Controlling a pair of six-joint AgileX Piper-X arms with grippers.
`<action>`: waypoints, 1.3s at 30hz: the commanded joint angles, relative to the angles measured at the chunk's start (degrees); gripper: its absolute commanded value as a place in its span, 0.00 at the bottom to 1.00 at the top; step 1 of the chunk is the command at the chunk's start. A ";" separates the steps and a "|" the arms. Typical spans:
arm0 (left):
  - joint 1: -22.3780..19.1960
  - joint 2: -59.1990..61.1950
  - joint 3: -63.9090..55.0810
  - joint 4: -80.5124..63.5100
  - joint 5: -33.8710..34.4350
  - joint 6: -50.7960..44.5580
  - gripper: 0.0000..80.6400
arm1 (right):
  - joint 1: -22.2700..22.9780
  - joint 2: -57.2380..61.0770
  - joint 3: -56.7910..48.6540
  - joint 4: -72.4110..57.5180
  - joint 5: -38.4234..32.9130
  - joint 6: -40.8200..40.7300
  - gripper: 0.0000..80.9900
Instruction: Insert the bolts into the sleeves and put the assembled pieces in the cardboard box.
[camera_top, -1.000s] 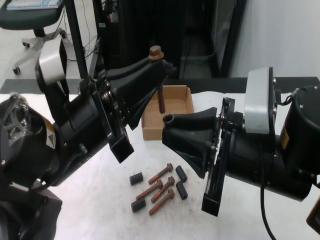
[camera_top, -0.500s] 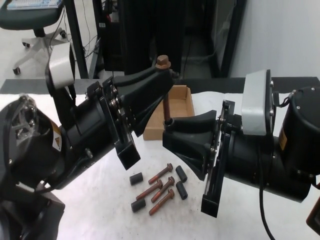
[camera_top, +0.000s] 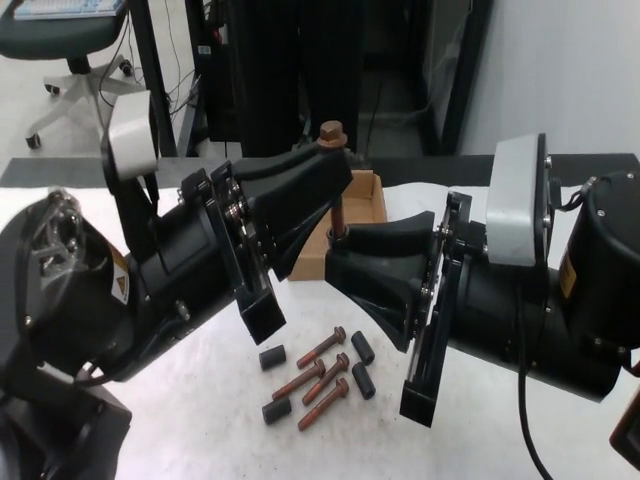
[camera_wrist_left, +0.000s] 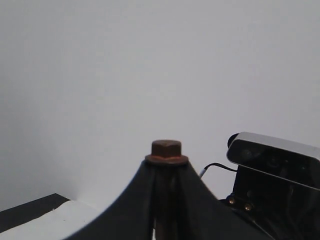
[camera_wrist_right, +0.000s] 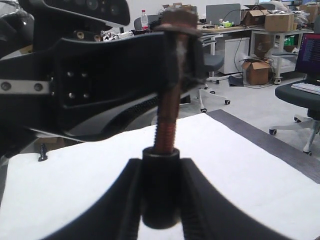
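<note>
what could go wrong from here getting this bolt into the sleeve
The bolt has its tip just at the mouth of the sleeve in the right gripper; if it tilts, the threads may jam on the rim. The left gripper pinches it just under the head, so a downward push might slide it up.
</note>
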 joint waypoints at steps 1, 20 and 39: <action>-0.01 0.15 -0.28 1.61 0.29 0.09 0.00 | 0.12 -0.25 -1.00 -2.12 -0.49 0.02 0.01; 0.09 -0.33 -0.04 9.57 11.41 -0.85 0.52 | -0.18 -0.25 -2.96 -2.12 0.04 0.02 0.01; 4.91 -4.12 -0.16 9.42 11.15 -0.85 0.52 | -0.18 -0.25 -2.96 -2.12 0.04 0.02 0.01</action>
